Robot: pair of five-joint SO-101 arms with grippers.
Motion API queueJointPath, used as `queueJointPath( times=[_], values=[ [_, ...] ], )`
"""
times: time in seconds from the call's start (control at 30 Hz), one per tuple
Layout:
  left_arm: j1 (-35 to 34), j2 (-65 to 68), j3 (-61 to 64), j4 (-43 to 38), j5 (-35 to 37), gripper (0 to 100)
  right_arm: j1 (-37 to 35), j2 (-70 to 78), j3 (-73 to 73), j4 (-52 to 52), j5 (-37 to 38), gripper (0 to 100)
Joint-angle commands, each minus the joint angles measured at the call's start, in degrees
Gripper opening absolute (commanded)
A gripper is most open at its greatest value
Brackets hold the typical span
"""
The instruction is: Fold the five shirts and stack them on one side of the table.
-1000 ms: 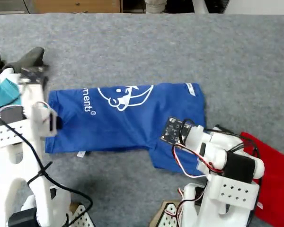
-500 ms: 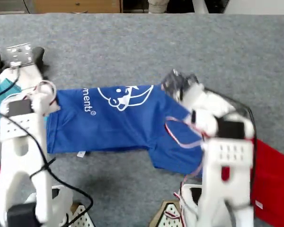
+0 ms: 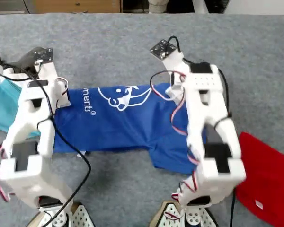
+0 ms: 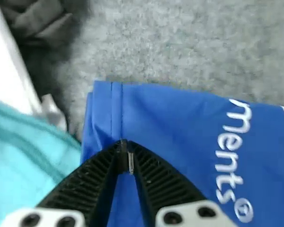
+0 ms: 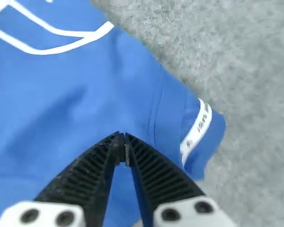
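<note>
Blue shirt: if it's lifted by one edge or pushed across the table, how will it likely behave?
Probably floppy: the blue shirt lies flat on the table with soft creases, so a lifted edge would likely drape. Likely light, being thin fabric. Pushed, it may bunch rather than slide on the fuzzy grey surface.

**Q:** What finish do the left arm (image 3: 31,123) and right arm (image 3: 206,118) carry?
**A:** White, blocky moulded links, with black servo bodies (image 3: 217,152) set into them.

**Q:** Wiring?
**A:** On the left arm, black cables (image 3: 88,166). On the right arm, a lead bundle (image 3: 176,116) in red, white and black.

**Q:** Gripper construction?
**A:** The left gripper (image 4: 124,156) and right gripper (image 5: 121,147) are identical. Each has black tapered fingers (image 4: 92,175) with ribbed inner faces, fixed to white mounts (image 5: 189,213) that bear dark round screw recesses (image 5: 42,216).
</note>
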Motion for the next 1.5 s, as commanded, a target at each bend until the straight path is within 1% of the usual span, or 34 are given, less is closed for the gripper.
queueJointPath(
  times=[0.0,0.2,0.33,0.47,0.73,0.83,0.9,1.03,1.17,1.33,1.47],
  values=[
    [-2.46,5.32,-7.30,0.88,0.44,2,2.68,8.92,-8.92,-0.44,-0.62,0.5],
    [-4.92,12.53,-17.14,7.56,0.18,2,6.73,21.14,-17.27,-0.35,-0.26,0.5],
    [-5.98,15.16,-21.19,10.37,0.09,2,8.04,23.96,-21.41,1.49,-0.26,0.5],
    [-6.24,15.52,-23.30,12.75,0.09,2,7.78,23.25,-23.43,2.73,-0.26,0.5],
    [-6.15,9.01,-32.79,25.49,0.18,2,6.11,13.32,-33.89,16.44,-0.35,0.5],
    [-5.63,6.99,-36.13,26.37,0.44,2,6.37,11.56,-38.46,17.58,-0.62,0.5],
    [-4.66,7.87,-37.19,25.23,0.53,2,6.11,13.32,-40.31,17.49,-0.62,0.5],
    [-3.25,13.05,-37.71,20.84,0.53,2,4.70,21.76,-42.59,16.26,-0.70,0.5],
    [-3.60,21.14,-38.86,17.23,0.62,2,5.14,32.66,-46.37,15.82,-0.70,0.5],
    [-7.12,28.79,-45.36,23.12,0.53,2,9.01,41.19,-53.85,18.55,-0.70,0.5],
    [-9.58,31.43,-51.43,28.57,0.18,2,9.80,43.91,-61.49,23.03,-0.70,0.5]
  ],
)
